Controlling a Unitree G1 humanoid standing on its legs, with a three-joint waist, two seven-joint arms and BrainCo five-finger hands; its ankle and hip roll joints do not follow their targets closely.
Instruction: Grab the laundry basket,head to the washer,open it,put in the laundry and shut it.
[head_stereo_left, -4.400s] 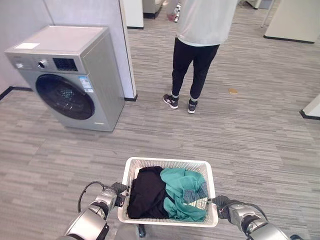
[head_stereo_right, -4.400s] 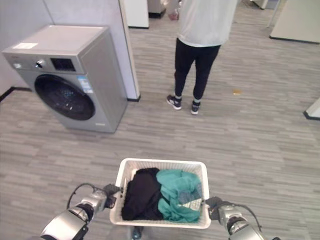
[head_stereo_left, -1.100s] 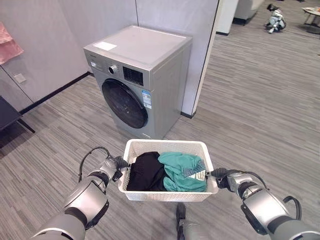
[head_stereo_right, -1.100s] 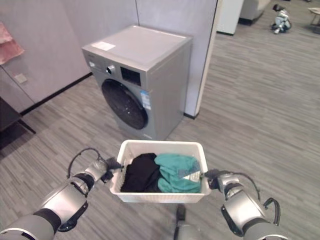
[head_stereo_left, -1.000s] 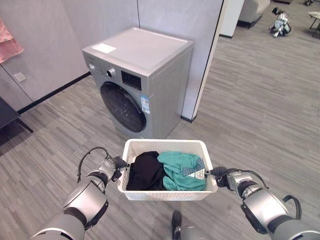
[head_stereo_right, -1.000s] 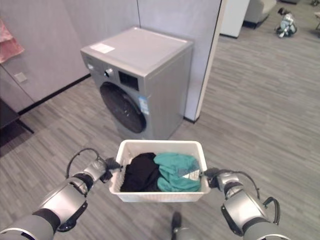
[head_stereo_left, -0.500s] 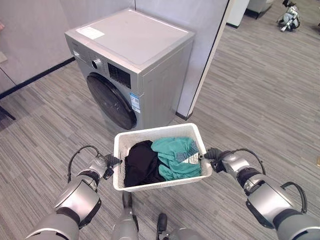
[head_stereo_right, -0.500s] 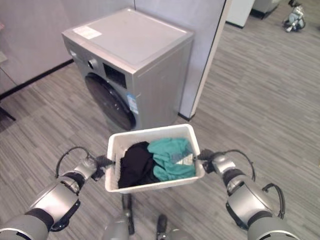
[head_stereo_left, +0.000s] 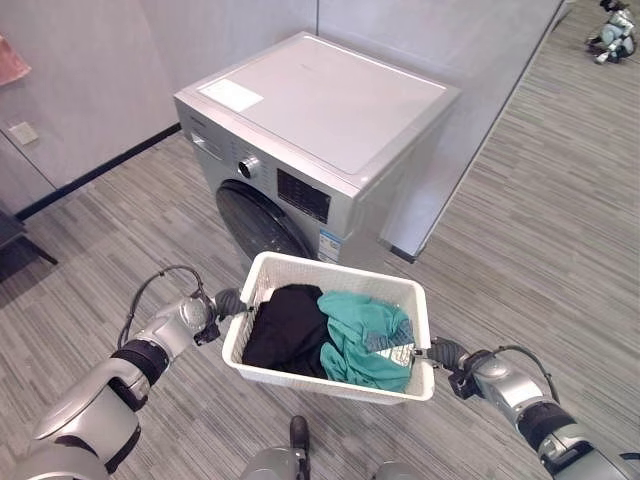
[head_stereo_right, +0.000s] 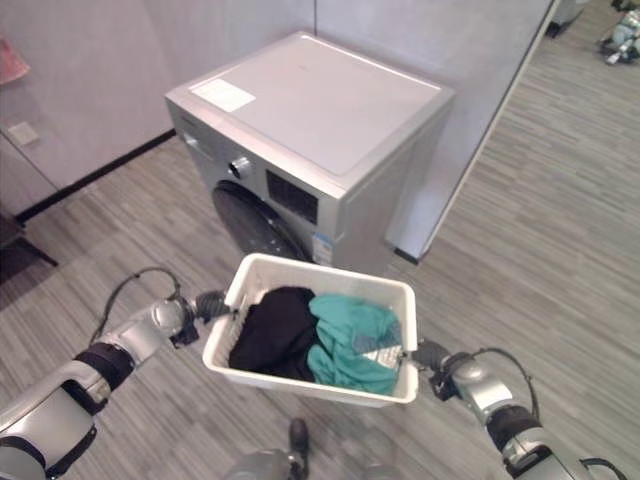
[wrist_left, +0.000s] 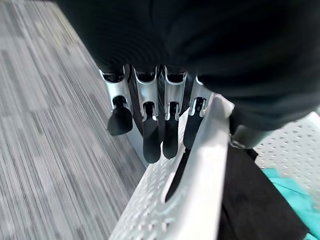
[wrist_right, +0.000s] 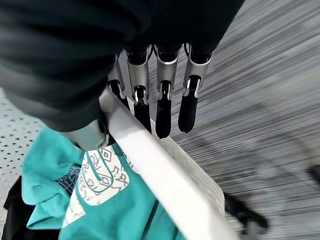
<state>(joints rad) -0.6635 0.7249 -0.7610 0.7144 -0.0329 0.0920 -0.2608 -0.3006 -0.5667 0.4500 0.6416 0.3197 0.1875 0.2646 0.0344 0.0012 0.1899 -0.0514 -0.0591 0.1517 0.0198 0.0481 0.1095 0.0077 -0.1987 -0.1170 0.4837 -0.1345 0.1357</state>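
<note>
Left hand (wrist_left: 150, 125) hooks the left rim of the laundry basket (head_stereo_left: 262, 275): fingers (wrist_left: 148, 131) run down the outer wall, thumb tucked inside the rim, so it pinches the rim. Right hand (wrist_right: 160, 107) does the same on the right rim, fingers (wrist_right: 161, 112) outside the wall, thumb inside just above the clothes. In the eye views both hands, left (head_stereo_left: 228, 302) and right (head_stereo_left: 447, 357), sit at opposite short ends with the basket carried between them, off the floor (head_stereo_left: 560, 230).

Inside: black garment (head_stereo_left: 285, 330) on the left half, teal garment (head_stereo_left: 362, 335) on the right half with a patterned patch (wrist_right: 102, 176) up by the right rim. Nothing hangs over the edge.

Washer (head_stereo_left: 330, 150) stands directly ahead, its round dark door (head_stereo_left: 262, 225) closed and partly hidden behind the basket's far rim. Knob (head_stereo_left: 248, 168) and dark panel (head_stereo_left: 305, 195) on the front.

Step in hand, judged: end of the approach with the basket. To do it well: keep both pinches even so the basket stays level, stop short of the washer front, don't bump the far rim on the door. Door needs swing room, so the basket should go up onto the washer's top, not right in front. Release only once it rests flat.
</note>
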